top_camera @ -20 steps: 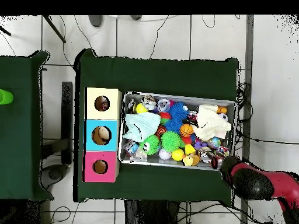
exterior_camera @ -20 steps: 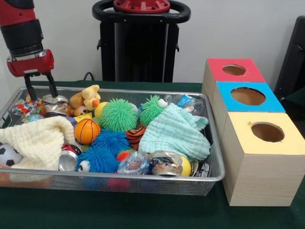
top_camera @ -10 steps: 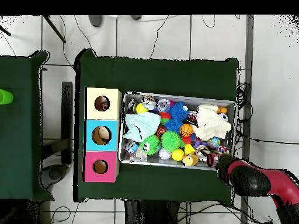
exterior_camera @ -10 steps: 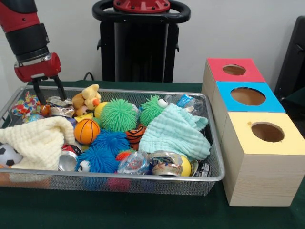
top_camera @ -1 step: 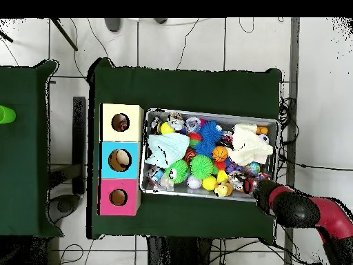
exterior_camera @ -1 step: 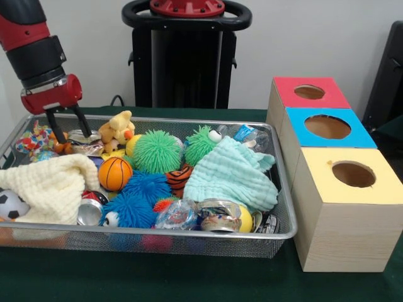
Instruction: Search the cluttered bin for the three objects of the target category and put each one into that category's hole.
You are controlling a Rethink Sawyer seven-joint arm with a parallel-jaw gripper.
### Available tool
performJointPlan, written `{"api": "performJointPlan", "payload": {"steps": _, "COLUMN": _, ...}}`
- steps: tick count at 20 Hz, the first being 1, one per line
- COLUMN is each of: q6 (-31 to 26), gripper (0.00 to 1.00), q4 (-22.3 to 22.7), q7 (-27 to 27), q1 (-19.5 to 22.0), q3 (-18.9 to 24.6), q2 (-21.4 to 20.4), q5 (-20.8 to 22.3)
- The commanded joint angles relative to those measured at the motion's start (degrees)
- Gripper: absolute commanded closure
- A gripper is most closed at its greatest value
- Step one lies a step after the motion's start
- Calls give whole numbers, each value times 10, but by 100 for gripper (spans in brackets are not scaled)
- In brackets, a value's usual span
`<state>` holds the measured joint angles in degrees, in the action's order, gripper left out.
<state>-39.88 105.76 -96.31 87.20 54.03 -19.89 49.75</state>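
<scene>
Nearest the camera, a crushed can [exterior_camera @ -1 step: 90, 212] is lying against the wire bin's [exterior_camera @ -1 step: 189, 238] front wall, beside the cream cloth [exterior_camera @ -1 step: 50, 185]. Further back, an orange basketball [exterior_camera @ -1 step: 114, 173] is sitting by the blue spiky balls [exterior_camera @ -1 step: 140, 195], and the mint cloth [exterior_camera @ -1 step: 232, 176] is draping over the right half. At the back left corner the tool [exterior_camera @ -1 step: 70, 131] is hanging with its two fingers spread apart, gripping nothing, tips straddling a crumpled silver can [exterior_camera @ -1 step: 85, 139] next to the plush duck [exterior_camera @ -1 step: 117, 129]. On the worktop [exterior_camera @ -1 step: 189, 277] right of the bin, the yellow box [exterior_camera @ -1 step: 349, 204], blue box [exterior_camera @ -1 step: 324, 135] and red box [exterior_camera @ -1 step: 305, 97] are standing in a row, each showing its round hole.
</scene>
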Motion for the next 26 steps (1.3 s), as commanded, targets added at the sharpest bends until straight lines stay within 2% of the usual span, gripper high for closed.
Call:
{"api": "performJointPlan", "payload": {"steps": 1, "q6": -89, "gripper": 0, "q4": -72, "q7": 239, "q1": 4, "q3": -24, "q2": 36, "q5": -7}}
{"api": "performJointPlan", "payload": {"steps": 5, "q6": -102, "gripper": 0, "q4": -80, "q7": 251, "q1": 4, "q3": -19, "q2": 31, "q5": -15}}
{"api": "performJointPlan", "payload": {"steps": 11, "q6": -157, "gripper": 0, "q4": -121, "q7": 289, "q1": -8, "q3": -6, "q2": 20, "q5": -48}}
{"api": "performJointPlan", "payload": {"steps": 17, "q6": -191, "gripper": 0, "q4": -144, "q7": 311, "q1": -17, "q3": 1, "q2": 8, "q5": -67}}
{"api": "performJointPlan", "payload": {"steps": 21, "q6": -196, "gripper": 0, "q4": -151, "q7": 319, "q1": -17, "q3": 0, "q2": 9, "q5": -67}}
{"api": "performJointPlan", "payload": {"steps": 26, "q6": -166, "gripper": 0, "q4": -147, "q7": 323, "q1": -13, "q3": -2, "q2": 20, "q5": -53}}
